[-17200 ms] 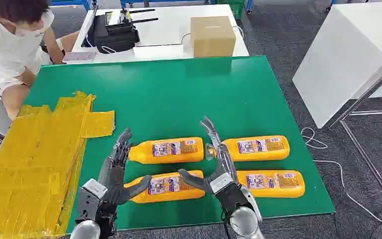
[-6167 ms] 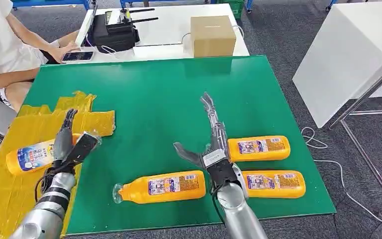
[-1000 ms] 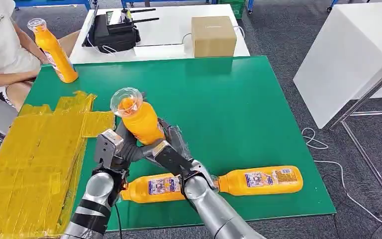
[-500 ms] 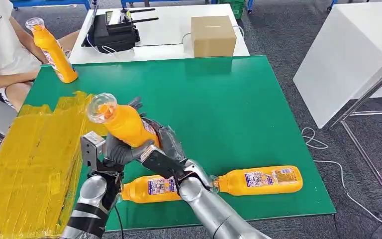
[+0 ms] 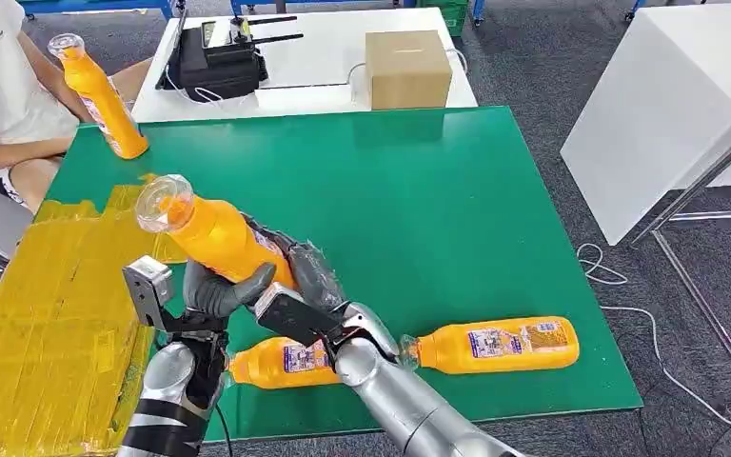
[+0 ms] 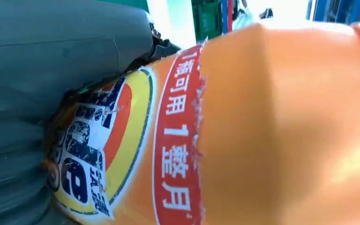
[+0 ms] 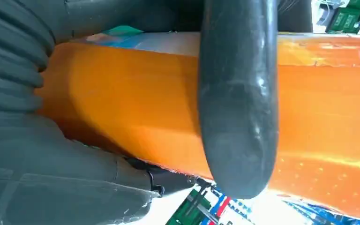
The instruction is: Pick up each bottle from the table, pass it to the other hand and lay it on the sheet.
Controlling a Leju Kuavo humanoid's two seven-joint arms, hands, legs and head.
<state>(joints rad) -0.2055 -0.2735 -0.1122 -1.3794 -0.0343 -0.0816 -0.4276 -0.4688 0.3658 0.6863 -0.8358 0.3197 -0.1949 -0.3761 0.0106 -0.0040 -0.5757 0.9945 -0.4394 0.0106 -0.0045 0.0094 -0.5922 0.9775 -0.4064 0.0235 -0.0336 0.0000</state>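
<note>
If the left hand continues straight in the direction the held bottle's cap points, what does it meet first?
Probably the seated person at the left; the left hand carries the bottle cap-first that way. Depth is unclear.

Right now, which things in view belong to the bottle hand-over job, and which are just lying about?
Part of the job:
- held bottle, gripped by left hand and right hand
- two bottles lying on the green table: near bottle, far bottle
- yellow sheet

Just lying about:
- cardboard box
- black bag
- upright bottle beside a seated person
</note>
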